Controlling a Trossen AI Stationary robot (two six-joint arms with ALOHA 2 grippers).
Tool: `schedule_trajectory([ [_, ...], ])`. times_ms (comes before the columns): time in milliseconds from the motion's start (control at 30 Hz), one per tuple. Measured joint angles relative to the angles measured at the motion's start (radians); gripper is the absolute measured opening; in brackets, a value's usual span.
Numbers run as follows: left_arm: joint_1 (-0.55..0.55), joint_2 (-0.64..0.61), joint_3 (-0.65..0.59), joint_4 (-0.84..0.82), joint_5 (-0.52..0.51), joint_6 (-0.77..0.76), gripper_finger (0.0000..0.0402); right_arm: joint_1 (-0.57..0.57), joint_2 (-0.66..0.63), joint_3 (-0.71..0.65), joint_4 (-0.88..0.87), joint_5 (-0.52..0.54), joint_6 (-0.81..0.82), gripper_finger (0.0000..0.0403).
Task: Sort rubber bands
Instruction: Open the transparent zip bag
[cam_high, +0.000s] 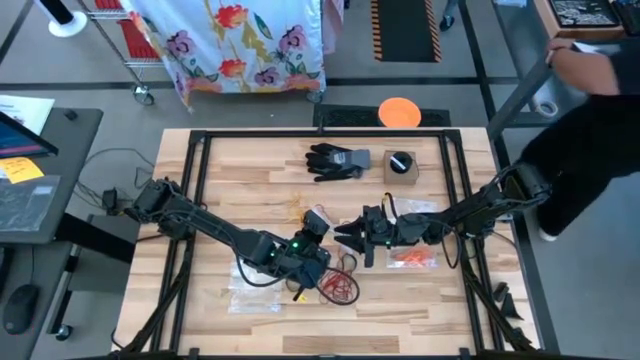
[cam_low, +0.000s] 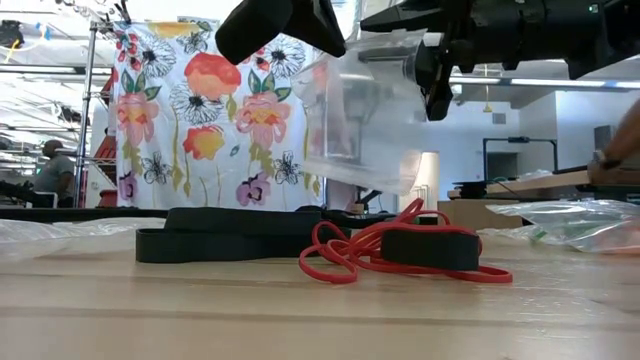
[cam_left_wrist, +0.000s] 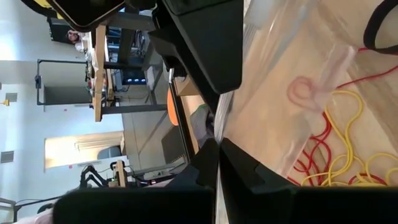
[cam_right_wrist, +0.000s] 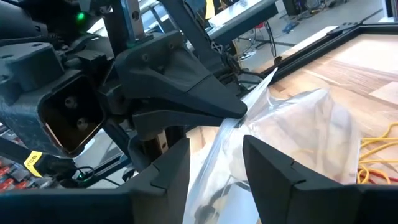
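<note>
A clear plastic bag hangs lifted above the table's middle between both grippers. My left gripper is shut on it. My right gripper faces it, open, with the bag's film running down between its fingers. Loose red rubber bands lie on the table below, with black bands on top of them. Yellow and red bands show through the film. Orange bands lie in another clear bag to the right. My left gripper pinches the bag's upper edge between its two fingers, seen best in the right wrist view, coming slanted downward from the table's left. The bag hangs below the fingers, clear of the table, slack and crumpled. My right gripper has the film between its open fingers; whether they touch it I cannot tell.
A black glove and a small box sit near the far edge. Flat clear bags lie near the left arm. A black frame borders the table. A person stands at the far right.
</note>
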Motion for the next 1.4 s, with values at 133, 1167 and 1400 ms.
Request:
schedule_trajectory([
  [133, 0.000, 0.000, 0.000, 0.000, 0.000, -0.003, 0.0000, 0.002, 0.000, 0.000, 0.001, 0.000, 0.000, 0.0145],
  [1167, 0.039, -0.001, 0.000, -0.266, 0.111, -0.555, 0.0082, 0.013, -0.165, 0.000, -0.257, 0.025, -0.143, 0.0001],
  [1400, 0.041, -0.059, -0.083, -0.297, 0.347, -0.766, 0.0063, 0.108, -0.418, -0.073, -0.585, 0.222, -0.048, 0.0000],
])
